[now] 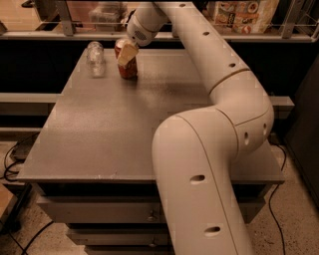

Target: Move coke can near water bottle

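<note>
The red coke can (pixel 128 67) stands upright at the far left of the grey table (pixel 119 129). The clear water bottle (pixel 95 60) stands just to its left, a small gap apart. My gripper (pixel 126 51) reaches in from the upper right and sits on the can's top half. One pale finger (pixel 127 53) lies across the can's front and the other is hidden behind it. The gripper is opening around the can. My white arm fills the right side of the view.
A metal rail (pixel 75 35) runs behind the table's far edge, with snack bags (pixel 243 12) on the shelf beyond. Drawers (pixel 99 211) sit under the table front. Cables (pixel 12 159) lie on the floor at left.
</note>
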`<state>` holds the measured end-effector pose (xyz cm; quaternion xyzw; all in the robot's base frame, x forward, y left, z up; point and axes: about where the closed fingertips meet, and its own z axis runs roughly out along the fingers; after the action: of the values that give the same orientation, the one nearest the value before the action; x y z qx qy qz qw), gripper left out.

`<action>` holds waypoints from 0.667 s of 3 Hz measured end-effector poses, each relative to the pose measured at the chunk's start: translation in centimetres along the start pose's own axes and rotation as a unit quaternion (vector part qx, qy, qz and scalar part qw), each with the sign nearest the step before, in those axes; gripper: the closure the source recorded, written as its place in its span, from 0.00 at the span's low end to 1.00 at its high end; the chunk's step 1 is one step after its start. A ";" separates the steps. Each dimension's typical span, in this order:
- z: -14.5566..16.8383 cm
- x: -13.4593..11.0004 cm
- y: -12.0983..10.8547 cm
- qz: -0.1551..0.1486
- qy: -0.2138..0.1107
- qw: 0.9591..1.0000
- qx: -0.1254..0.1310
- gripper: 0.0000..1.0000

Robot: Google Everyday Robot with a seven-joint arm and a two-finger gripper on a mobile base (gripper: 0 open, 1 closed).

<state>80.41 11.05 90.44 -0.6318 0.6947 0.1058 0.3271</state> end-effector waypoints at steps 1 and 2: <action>0.9 -0.6 0.5 -0.010 0.009 1.000 -0.013 0.00; 1.2 -1.2 0.7 -0.011 0.004 1.000 -0.021 0.00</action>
<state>80.11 12.84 90.03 -0.6465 0.6869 0.1142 0.3118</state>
